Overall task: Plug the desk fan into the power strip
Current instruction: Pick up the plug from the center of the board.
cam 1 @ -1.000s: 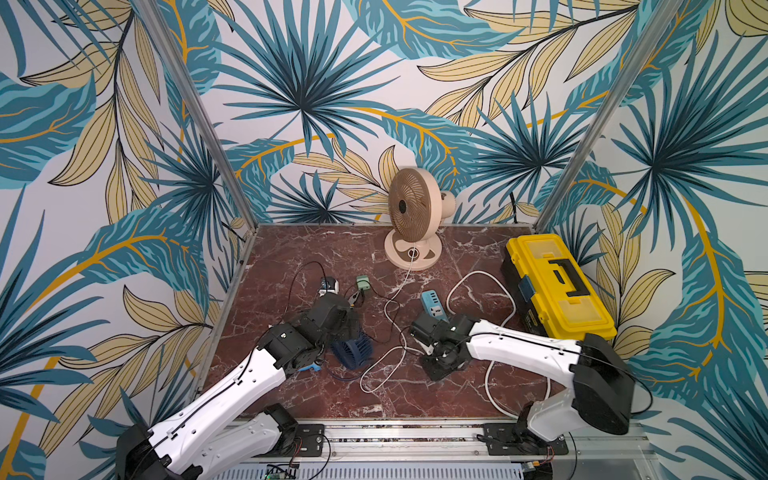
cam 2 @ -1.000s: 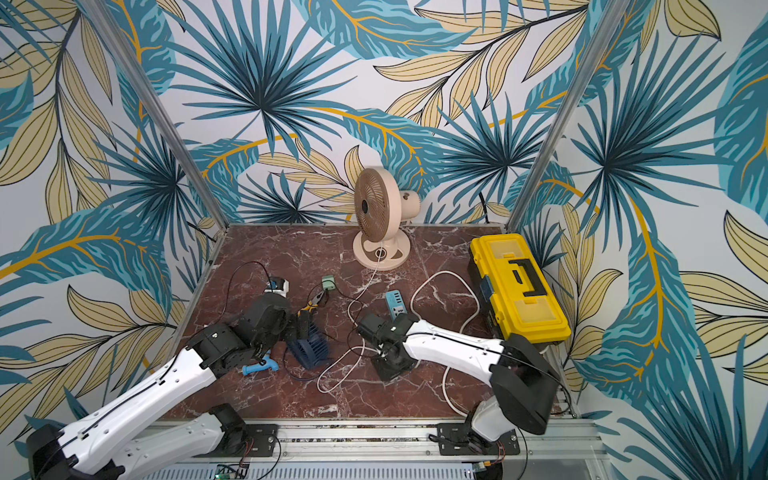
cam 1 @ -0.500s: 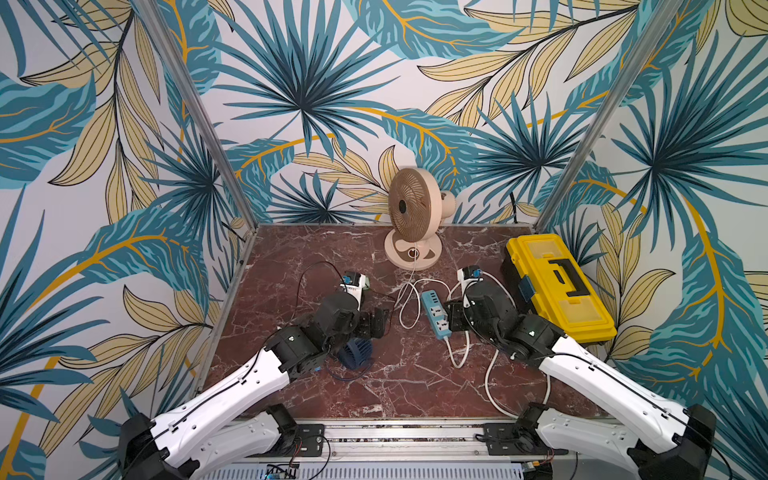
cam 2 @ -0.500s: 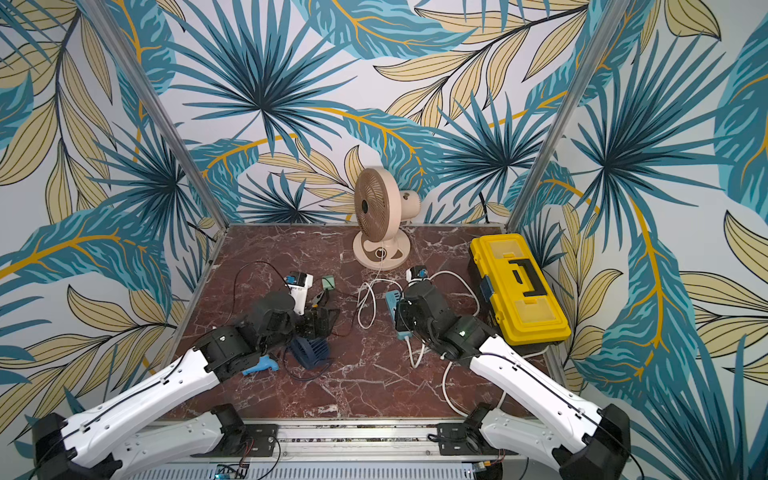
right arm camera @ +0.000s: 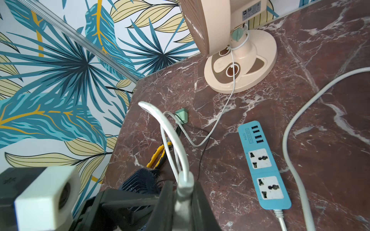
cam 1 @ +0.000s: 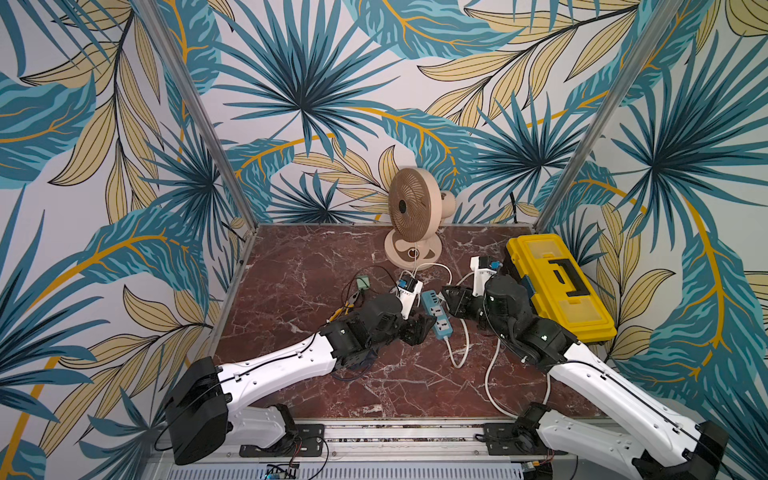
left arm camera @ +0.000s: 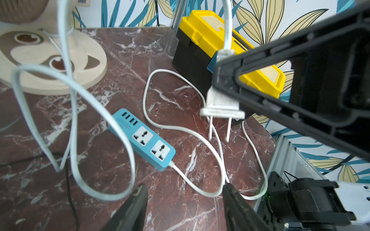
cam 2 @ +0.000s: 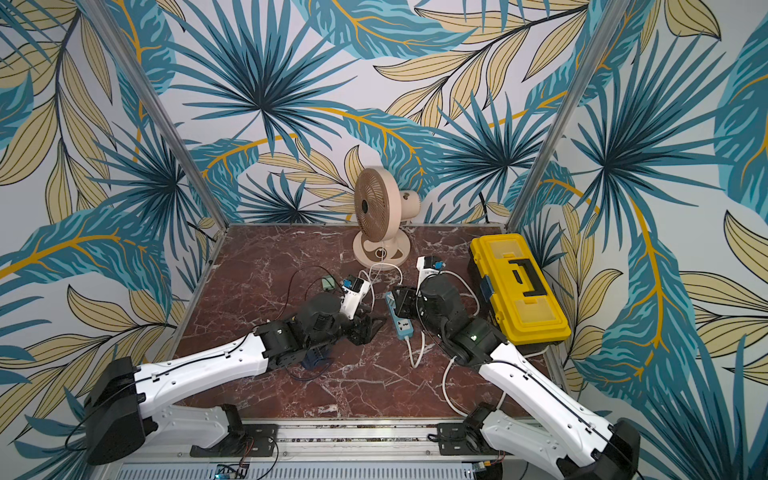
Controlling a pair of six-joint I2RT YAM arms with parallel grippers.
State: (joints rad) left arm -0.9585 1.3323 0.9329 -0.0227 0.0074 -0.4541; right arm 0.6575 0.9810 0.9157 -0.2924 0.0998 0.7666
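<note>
Two prongs [left arm camera: 228,129] hover near the power strip [left arm camera: 141,138]; right gripper [right arm camera: 183,192] pinches the plug body [left arm camera: 220,103], likely light and rigid. Left gripper [left arm camera: 185,193] gapes empty.

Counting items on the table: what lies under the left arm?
A dark blue ribbed object pokes out from beneath the left arm in both top views. The arm covers most of it there, so its full shape and anything else below are hidden.
</note>
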